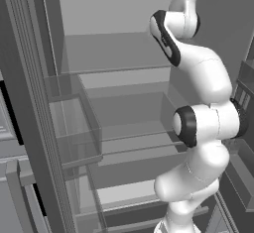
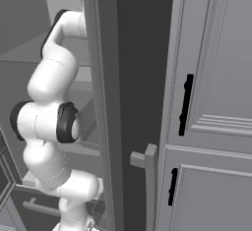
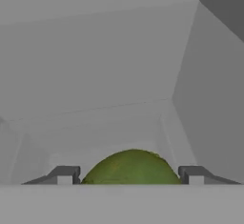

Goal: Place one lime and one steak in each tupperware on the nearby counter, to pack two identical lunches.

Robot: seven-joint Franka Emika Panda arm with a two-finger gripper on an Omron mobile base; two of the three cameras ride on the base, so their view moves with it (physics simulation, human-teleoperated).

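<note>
Jaws (image 3: 127,175) clamped on 1 lime (image 3: 131,167) inside grey fridge interior (image 3: 95,51).

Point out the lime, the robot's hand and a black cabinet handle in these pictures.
lime (image 3: 132,168), hand view, on its green top between the fingertips.
hand (image 3: 128,174), hand view, midway between its two dark fingertips.
black cabinet handle (image 2: 185,104), right base view, on the middle of the bar.

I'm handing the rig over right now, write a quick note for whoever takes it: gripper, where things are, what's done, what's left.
Gripper: a lime sits between the fingertips, touching them at each side; whether it is gripped can't be told.
Arm: reaching up into an open fridge with pale shelves.
Done: judging by the views, nothing is packed yet.
Left: carry this lime to a tupperware, then the second lime and both steaks.
</note>
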